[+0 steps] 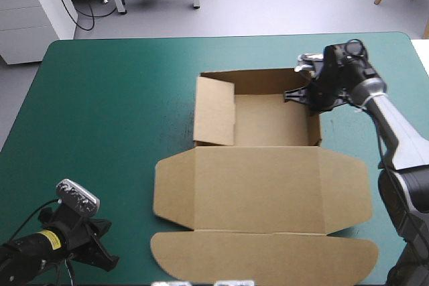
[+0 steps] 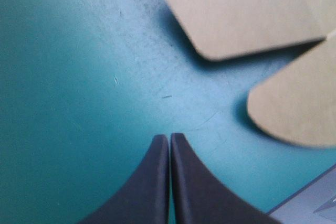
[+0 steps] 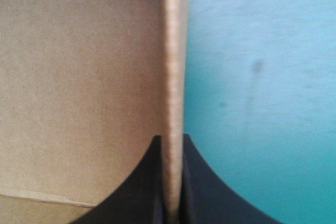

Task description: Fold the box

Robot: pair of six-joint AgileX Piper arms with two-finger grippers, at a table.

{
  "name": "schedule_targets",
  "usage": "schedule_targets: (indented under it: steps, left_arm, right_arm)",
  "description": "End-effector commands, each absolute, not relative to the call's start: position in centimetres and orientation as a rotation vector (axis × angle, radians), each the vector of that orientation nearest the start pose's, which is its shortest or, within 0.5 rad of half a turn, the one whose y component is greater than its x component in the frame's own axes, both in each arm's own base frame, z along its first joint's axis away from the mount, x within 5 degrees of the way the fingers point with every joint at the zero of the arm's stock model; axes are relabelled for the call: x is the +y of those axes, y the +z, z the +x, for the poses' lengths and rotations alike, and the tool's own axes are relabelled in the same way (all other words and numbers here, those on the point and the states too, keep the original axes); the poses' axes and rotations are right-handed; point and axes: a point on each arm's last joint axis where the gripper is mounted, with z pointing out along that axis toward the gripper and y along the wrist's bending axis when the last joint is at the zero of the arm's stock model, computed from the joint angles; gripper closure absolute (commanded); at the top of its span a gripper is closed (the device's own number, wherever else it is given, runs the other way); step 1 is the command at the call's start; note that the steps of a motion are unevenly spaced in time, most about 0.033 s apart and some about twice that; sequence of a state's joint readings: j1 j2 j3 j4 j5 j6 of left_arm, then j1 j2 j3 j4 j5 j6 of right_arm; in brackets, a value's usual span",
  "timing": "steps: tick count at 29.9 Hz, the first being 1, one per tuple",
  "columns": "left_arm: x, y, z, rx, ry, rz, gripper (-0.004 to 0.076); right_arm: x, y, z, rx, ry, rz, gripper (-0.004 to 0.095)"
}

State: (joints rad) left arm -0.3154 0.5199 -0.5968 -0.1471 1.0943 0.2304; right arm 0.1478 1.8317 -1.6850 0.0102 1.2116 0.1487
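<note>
Brown box sits mid-table on the teal-green cover, part-formed.

High view: far wall and right wall are raised. The left side panel leans in over the tray floor. The lid lies flat toward the near edge. The right gripper is at the tray's far right corner. The left gripper is low at the near left corner, well apart from the box. Judgement: the step in hand is dragging the box to the right by its right wall. The next move likely calls for pulling the box on to the table's right side, then letting go, while the left arm stays put. The right fingertips are hidden against the board.

Left wrist view: the black fingers meet in one arch and grasp nothing, with bare cover beneath them. Ahead lie two rounded flap corners of the lid end, blurred; the rest of the box is cut off.

Right wrist view: the fingers are clamped on the right wall, seen edge-on between them. The inner face of the board lies to one side and the cover to the other. Whether any tab is locked, I cannot tell.
</note>
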Motion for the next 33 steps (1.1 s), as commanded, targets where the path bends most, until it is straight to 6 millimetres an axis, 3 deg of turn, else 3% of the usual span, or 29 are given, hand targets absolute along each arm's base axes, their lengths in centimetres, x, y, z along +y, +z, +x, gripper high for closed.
schedule_targets:
  steps: [1, 5, 10, 15, 18, 24, 26, 33]
  left_arm:
    - [-3.1, 28.5, 6.0, 2.36, -0.232, 0.569, 0.0734]
    - [-2.5, 27.7, 5.3, 2.352, -0.2, 0.544, 0.0734]
    - [-2.3, 27.4, 5.0, 2.355, -0.183, 0.546, 0.0734]
    - [-2.3, 27.4, 5.0, 2.354, -0.184, 0.545, 0.0734]
    - [-2.3, 27.4, 5.0, 2.354, -0.184, 0.545, 0.0734]
    - [-2.3, 27.4, 5.0, 2.355, -0.183, 0.546, 0.0734]
    - [-2.3, 27.4, 5.0, 2.355, -0.183, 0.546, 0.0734]
    - [-2.3, 27.4, 4.9, 2.361, -0.183, 0.548, 0.0734]
  right_arm:
    - [-0.3, 35.3, 37.1, 2.698, 0.006, 0.138, 0.0927]
    - [-7.5, 35.7, 36.1, 2.67, -0.069, 0.345, 0.0927]
    - [-16.3, 35.5, 33.3, 2.63, -0.233, 0.629, 0.0927]
    - [-21.4, 35.4, 30.6, 2.557, -0.272, 0.85, 0.0925]
    - [-22.2, 35.2, 29.8, 2.571, -0.267, 0.898, 0.0862]
    - [-21.7, 35.0, 30.0, 2.605, -0.198, 0.821, 0.0499]
    - [-21.6, 35.0, 30.0, 2.616, -0.2, 0.788, 0.0423]
    - [-21.5, 35.6, 29.7, 2.628, -0.241, 0.714, 0.0399]
